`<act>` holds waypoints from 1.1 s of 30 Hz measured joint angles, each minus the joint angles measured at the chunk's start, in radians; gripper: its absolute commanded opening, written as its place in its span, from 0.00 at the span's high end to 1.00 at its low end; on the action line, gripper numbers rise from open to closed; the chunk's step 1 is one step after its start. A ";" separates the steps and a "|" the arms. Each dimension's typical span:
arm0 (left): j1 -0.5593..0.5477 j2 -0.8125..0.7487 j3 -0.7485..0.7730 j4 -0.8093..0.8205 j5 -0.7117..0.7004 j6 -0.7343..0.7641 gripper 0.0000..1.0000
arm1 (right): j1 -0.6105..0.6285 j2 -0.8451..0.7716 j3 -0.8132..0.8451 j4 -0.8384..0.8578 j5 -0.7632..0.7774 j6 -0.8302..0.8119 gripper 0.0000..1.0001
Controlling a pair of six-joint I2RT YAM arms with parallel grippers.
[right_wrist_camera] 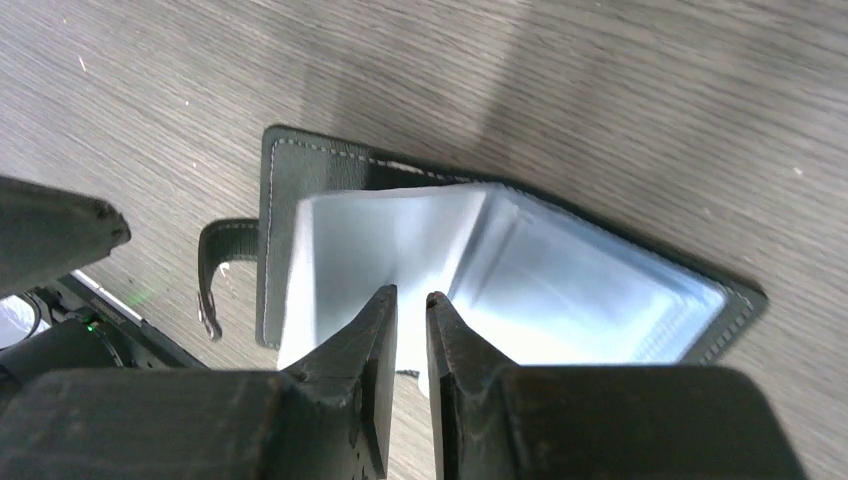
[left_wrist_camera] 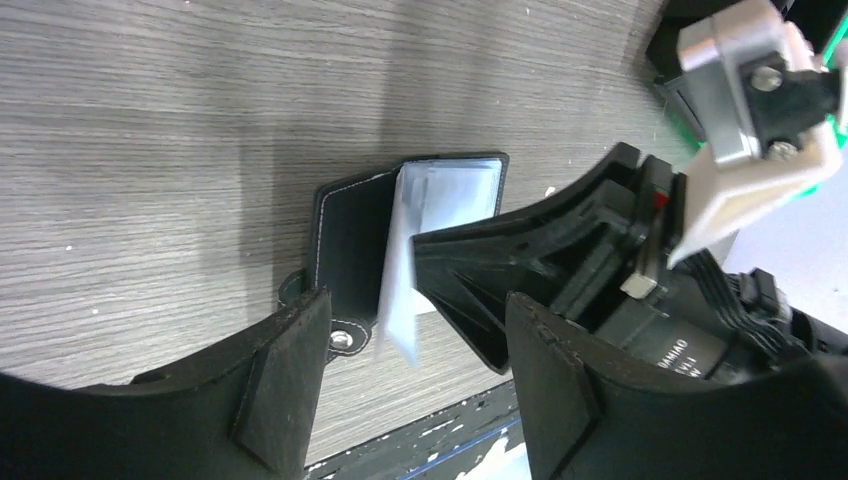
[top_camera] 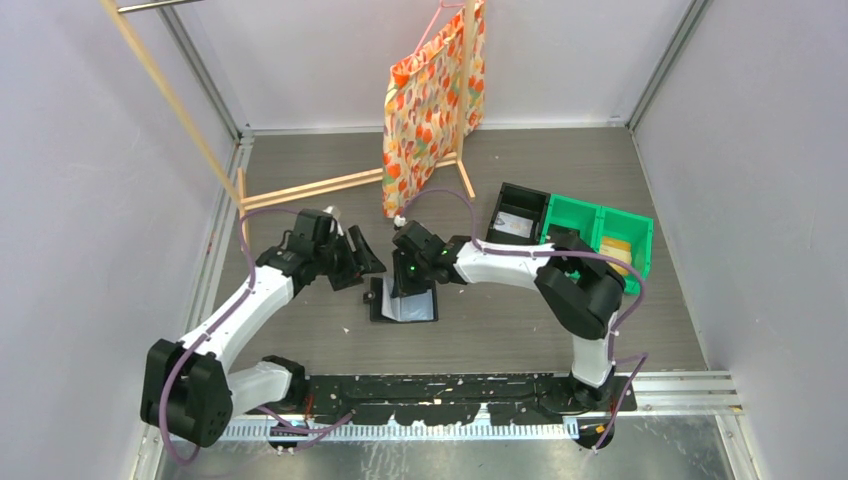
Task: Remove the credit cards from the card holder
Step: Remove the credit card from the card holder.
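Two black padded fingers of the left gripper (top_camera: 358,265) stand wide apart, empty, just left of the black stitched bifold card holder (top_camera: 420,310), which lies open on the grey wood-grain table (top_camera: 320,340). The right gripper (right_wrist_camera: 410,300) pinches its glossy pale blue-grey pocket leaf (right_wrist_camera: 560,290) upward. Rightward stand a black plastic bin (top_camera: 505,197) and green bins (top_camera: 575,212).

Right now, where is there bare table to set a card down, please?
Free: the table between the card holder and the right arm's base, and behind the green bins. Crowded: over the holder, where left gripper and right gripper meet.
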 measured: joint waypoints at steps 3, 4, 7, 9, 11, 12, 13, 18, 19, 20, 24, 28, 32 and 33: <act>0.014 -0.003 -0.008 -0.001 0.019 0.007 0.28 | 0.001 0.053 0.036 0.006 -0.023 0.004 0.78; 0.016 -0.002 -0.014 -0.001 0.027 0.007 0.27 | 0.001 0.067 0.045 0.009 -0.028 0.005 0.78; 0.017 0.007 -0.047 0.005 0.048 0.007 0.27 | 0.002 0.098 0.066 0.010 -0.036 0.012 0.79; 0.017 0.013 -0.072 0.011 0.054 0.004 0.28 | 0.002 0.100 0.067 0.010 -0.038 0.018 0.79; 0.017 0.019 -0.096 0.016 0.056 0.000 0.30 | 0.002 0.100 0.067 0.010 -0.039 0.023 0.79; 0.017 0.024 -0.103 0.018 0.056 -0.002 0.31 | 0.002 0.100 0.067 0.010 -0.039 0.024 0.79; 0.017 0.031 -0.112 0.027 0.058 -0.005 0.32 | 0.002 0.100 0.067 0.010 -0.039 0.025 0.79; 0.017 0.071 -0.163 0.082 0.069 -0.030 0.35 | 0.002 0.100 0.065 0.016 -0.039 0.027 0.79; 0.017 0.077 -0.172 0.088 0.072 -0.034 0.36 | 0.002 0.100 0.064 0.018 -0.039 0.027 0.79; 0.017 0.081 -0.179 0.092 0.071 -0.039 0.36 | 0.002 0.100 0.061 0.019 -0.039 0.027 0.79; 0.017 0.082 -0.189 0.099 0.060 -0.044 0.36 | 0.002 0.099 0.045 0.033 -0.040 0.028 0.79; 0.017 0.083 -0.189 0.106 0.047 -0.044 0.40 | 0.002 0.097 0.034 0.044 -0.045 0.032 0.79; 0.017 0.095 -0.189 0.117 0.033 -0.046 0.50 | 0.002 0.097 0.033 0.047 -0.046 0.035 0.79; 0.017 0.100 -0.189 0.119 0.028 -0.046 0.51 | 0.002 0.097 0.033 0.047 -0.046 0.035 0.79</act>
